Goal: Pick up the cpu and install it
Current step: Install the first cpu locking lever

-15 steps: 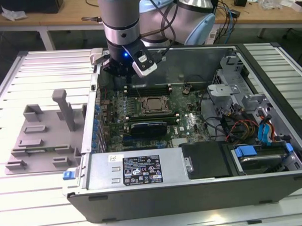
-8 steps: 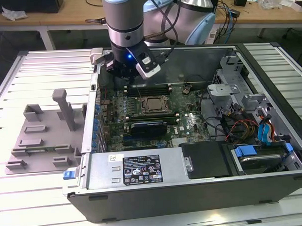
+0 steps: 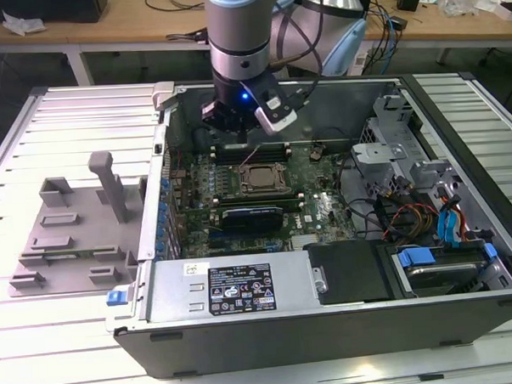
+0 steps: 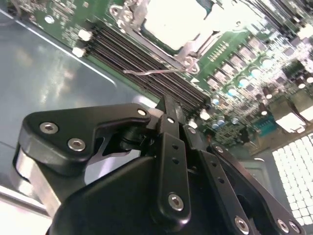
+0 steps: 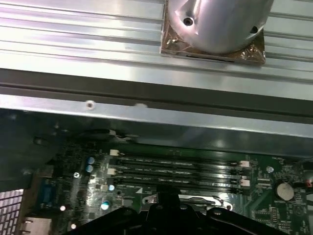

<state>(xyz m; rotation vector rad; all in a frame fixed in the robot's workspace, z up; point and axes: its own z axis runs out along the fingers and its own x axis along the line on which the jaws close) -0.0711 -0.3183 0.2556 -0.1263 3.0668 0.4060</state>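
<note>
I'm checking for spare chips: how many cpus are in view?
1. The cpu sits in the socket of the motherboard inside the open case. Another could be hidden behind the arm.

The arm (image 3: 239,31) comes straight down from the top of the exterior view, wrist vertical, a blue light glowing on it. The gripper (image 3: 227,118) hangs just below, pointing downward. In the second wrist view the black gripper (image 4: 168,105) linkage looks drawn together, fingers (image 4: 167,110) meeting at the tip.
</note>
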